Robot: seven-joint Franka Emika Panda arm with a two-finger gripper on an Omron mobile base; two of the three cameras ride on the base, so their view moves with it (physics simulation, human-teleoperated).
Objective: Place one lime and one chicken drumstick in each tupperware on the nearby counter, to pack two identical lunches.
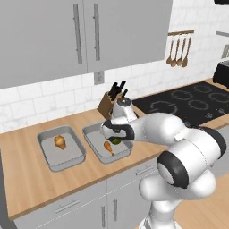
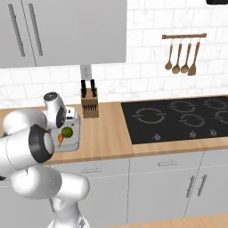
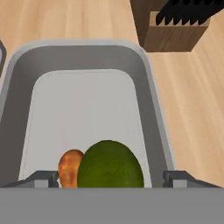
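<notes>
Two tupperwares (image 1: 61,148); two drumsticks (image 1: 60,142); one lime (image 3: 110,166)

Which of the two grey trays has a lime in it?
The right tray, nearer the knife block. It holds a lime beside a drumstick; the left tray holds only a drumstick.

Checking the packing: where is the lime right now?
The lime sits between the open claw's fingertips over the right-hand tupperware, beside the chicken drumstick, near the knife block.
</notes>
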